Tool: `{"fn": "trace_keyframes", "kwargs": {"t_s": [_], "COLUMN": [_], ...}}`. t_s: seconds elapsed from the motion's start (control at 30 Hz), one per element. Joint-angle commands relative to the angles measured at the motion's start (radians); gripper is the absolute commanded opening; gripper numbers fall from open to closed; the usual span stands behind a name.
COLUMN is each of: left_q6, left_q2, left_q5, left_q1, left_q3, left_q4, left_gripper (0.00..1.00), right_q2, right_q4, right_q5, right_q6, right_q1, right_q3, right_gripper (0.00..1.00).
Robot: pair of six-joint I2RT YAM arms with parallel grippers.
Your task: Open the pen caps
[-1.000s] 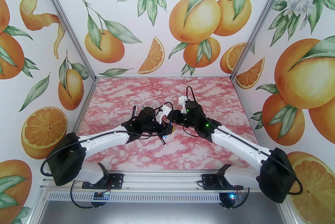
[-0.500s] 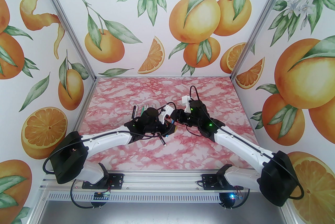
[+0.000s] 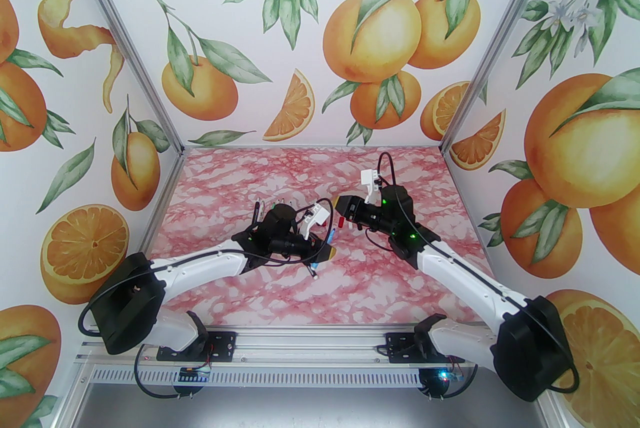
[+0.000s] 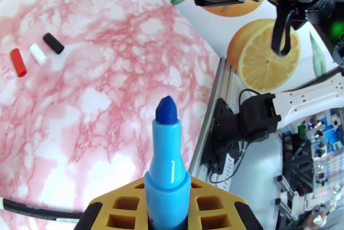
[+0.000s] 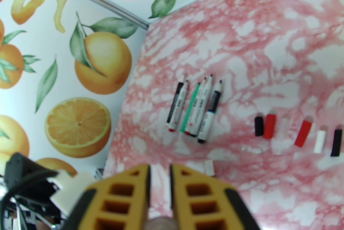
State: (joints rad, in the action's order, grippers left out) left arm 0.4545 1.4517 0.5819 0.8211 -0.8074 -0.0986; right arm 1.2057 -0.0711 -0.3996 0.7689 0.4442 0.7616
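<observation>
Two yellow ribbed fingers of the left gripper (image 4: 166, 196) were clamped on the thick barrel of a light-blue plastic marker pen (image 4: 166, 159). Its long axis ran straight out from the jaws, and its bare dark-blue felt tip (image 4: 166, 112) pointed away over the pink marbled table (image 4: 80, 116), so the cap was already off.

Facing it, the right gripper (image 5: 160, 169) was closed to a thin slit. Something blurred sat deep between its fingers, and whether that was the blue pen's cap could not be told. A small white stub (image 5: 209, 167) lay on the table just beside one finger.

Farther out, a row of short plastic caps (image 5: 301, 133) in black, red, clear and white lay side by side, ahead and to the right of those jaws. A bundle of slim marker pens (image 5: 197, 109) lay ahead and slightly to the right, barrels roughly parallel, with their narrow tips at the ends away from the gripper.

The next step was probably setting things down. The cap row sat on the right arm's side, while the pen bundle lay close beside the left wrist, so each arm was nearer its own pile.
</observation>
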Motion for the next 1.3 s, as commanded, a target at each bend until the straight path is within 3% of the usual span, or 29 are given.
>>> {"fn": "trace_keyframes", "kwargs": {"t_s": [0.0,0.13,0.43,0.73,1.27], "left_q6": [-0.035,-0.048,-0.048,-0.087,-0.149], "left_q2": [-0.043,-0.101,-0.192,-0.220,-0.214], "left_q5": [-0.115,-0.257,-0.375,-0.351,-0.344], "left_q1": [-0.001,-0.001,-0.013,-0.080,-0.115], "left_q3": [-0.008,0.007,0.051,0.059,0.067], "left_q4": [0.069,0.098,0.116,0.136,0.163], "left_gripper": [0.01,0.01,0.02,0.02,0.03], "right_q2": [-0.016,0.008,0.149,0.343,0.587], "right_q4": [0.139,0.404,0.558,0.588,0.673], "right_q5": [0.100,0.286,0.418,0.454,0.492], "right_q6": [-0.096,-0.277,-0.397,-0.452,-0.510], "right_q1": [0.003,-0.022,-0.055,-0.099,-0.140], "right_q3": [0.059,0.124,0.183,0.237,0.403], "right_gripper": [0.09,0.11,0.12,0.13,0.14]}}
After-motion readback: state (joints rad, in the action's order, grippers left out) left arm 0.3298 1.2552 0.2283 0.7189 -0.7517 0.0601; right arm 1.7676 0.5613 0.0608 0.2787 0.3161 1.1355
